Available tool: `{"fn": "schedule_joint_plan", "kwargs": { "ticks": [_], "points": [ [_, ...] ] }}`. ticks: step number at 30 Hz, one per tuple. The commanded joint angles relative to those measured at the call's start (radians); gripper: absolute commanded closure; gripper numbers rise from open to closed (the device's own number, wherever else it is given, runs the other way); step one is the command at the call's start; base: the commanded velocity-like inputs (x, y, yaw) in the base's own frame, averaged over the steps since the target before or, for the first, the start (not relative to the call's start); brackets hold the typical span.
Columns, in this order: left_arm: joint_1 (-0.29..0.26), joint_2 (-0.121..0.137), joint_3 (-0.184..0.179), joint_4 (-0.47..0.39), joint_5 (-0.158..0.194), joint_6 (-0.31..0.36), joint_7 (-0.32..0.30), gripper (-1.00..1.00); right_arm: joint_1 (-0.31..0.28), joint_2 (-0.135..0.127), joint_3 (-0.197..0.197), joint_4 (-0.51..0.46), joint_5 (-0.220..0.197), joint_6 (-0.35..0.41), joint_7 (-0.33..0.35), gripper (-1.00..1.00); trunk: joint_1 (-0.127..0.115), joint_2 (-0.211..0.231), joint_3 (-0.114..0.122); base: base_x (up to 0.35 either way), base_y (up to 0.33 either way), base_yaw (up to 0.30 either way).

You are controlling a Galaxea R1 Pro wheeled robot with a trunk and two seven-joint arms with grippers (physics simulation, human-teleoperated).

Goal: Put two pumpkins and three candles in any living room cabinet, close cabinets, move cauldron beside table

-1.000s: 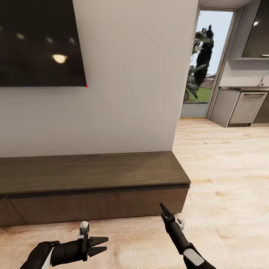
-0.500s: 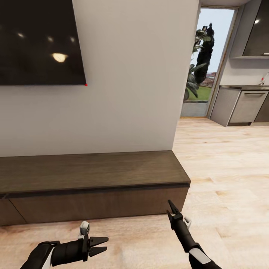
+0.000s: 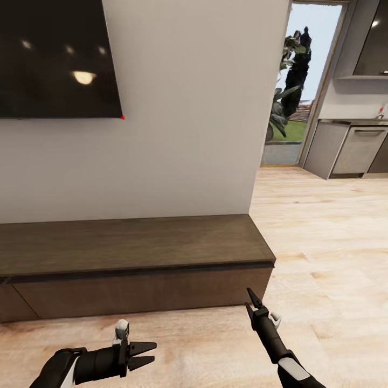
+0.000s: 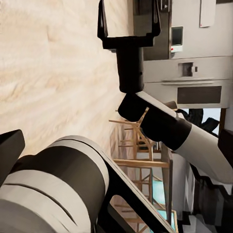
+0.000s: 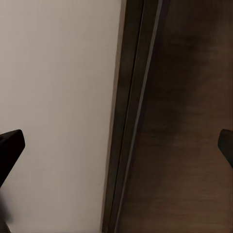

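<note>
The cabinet [image 3: 134,253], a long low dark brown unit, stands against the white wall with its drawer fronts flush and shut. My left gripper [image 3: 144,354] hovers open above the floor in front of it, holding nothing. Near the cabinet's right end my right gripper [image 3: 252,303] points at the drawer front; it is open and empty. The left wrist view shows its spread fingers [image 4: 102,22]. In the right wrist view the cabinet's dark wood [image 5: 189,121] lies close ahead between the two fingertips [image 5: 9,145]. The pumpkins, candles and cauldron are out of view.
A black TV [image 3: 54,54] hangs on the wall above the cabinet. Right of the wall end, pale wood floor [image 3: 334,242] runs to a glass door [image 3: 299,108] and grey kitchen units [image 3: 355,151]. Wooden chairs [image 4: 138,155] appear in the left wrist view.
My right gripper has slid to the right along the cabinet front. The head view has tilted slightly. The left arm has stayed where it was.
</note>
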Motion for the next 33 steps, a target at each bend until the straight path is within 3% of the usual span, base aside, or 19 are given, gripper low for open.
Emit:
{"fn": "schedule_joint_plan", "kwargs": {
  "ticks": [1,33],
  "points": [
    [0.000,0.000,0.000,0.000,0.002,0.011,-0.002,-1.00,-0.001,0.000,-0.002,0.001,-0.003,0.009,0.003,-1.00,0.000,0.000,-0.001,0.000,0.000,0.000],
    [0.000,0.001,-0.019,-0.005,0.003,0.012,-0.002,-1.00,-0.001,0.005,0.000,0.002,0.004,0.004,-0.007,-1.00,0.000,0.000,-0.001,0.126,-0.017,0.000]
  ]
}}
